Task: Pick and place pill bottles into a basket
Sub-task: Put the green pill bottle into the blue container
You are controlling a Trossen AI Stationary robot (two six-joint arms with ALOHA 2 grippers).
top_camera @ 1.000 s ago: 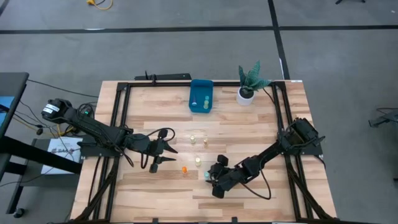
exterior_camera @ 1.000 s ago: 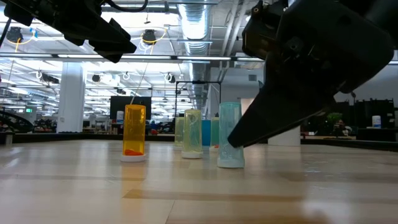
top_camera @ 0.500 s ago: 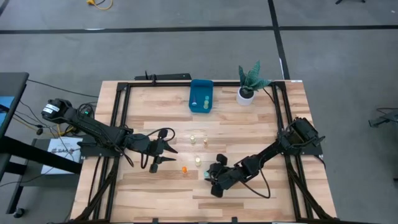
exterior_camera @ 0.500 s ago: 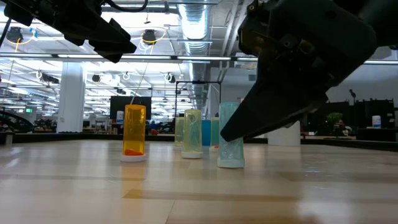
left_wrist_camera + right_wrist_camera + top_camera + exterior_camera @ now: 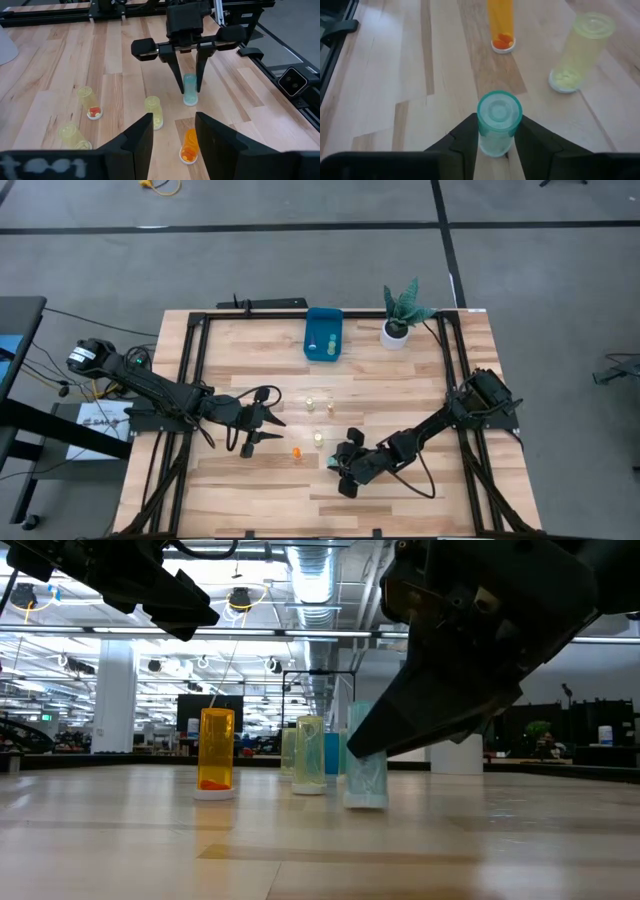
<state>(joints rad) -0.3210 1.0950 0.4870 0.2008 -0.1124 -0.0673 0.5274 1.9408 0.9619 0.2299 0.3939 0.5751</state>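
Observation:
A teal-green pill bottle (image 5: 499,122) stands on the wooden table near its middle front, between the fingers of my right gripper (image 5: 497,145), which is shut on it. It also shows in the low view (image 5: 366,765) and the left wrist view (image 5: 189,90). An orange bottle (image 5: 297,452) and a pale yellow bottle (image 5: 318,439) stand just left of it. Two more pale bottles (image 5: 311,402) stand farther back. The blue basket (image 5: 323,345) at the far edge holds a few bottles. My left gripper (image 5: 272,427) hovers open and empty, left of the bottles. My right gripper pinches the teal-green bottle by its two opposite side walls (image 5: 482,137), about mid-height, between its two fingers (image 5: 465,140). The fingers slant down from the table's right side. The bottle is about upright, with its lower end (image 5: 190,102) at the table top.
A potted plant in a white pot (image 5: 397,330) stands right of the basket at the far edge. A black frame rail (image 5: 190,380) runs along the table's sides. Bare wood lies between the bottles and the basket.
My right gripper has edged toward the table's left and slightly up around the teal-green bottle. The bottle has shifted a little to the left with it. My left gripper has kept still.

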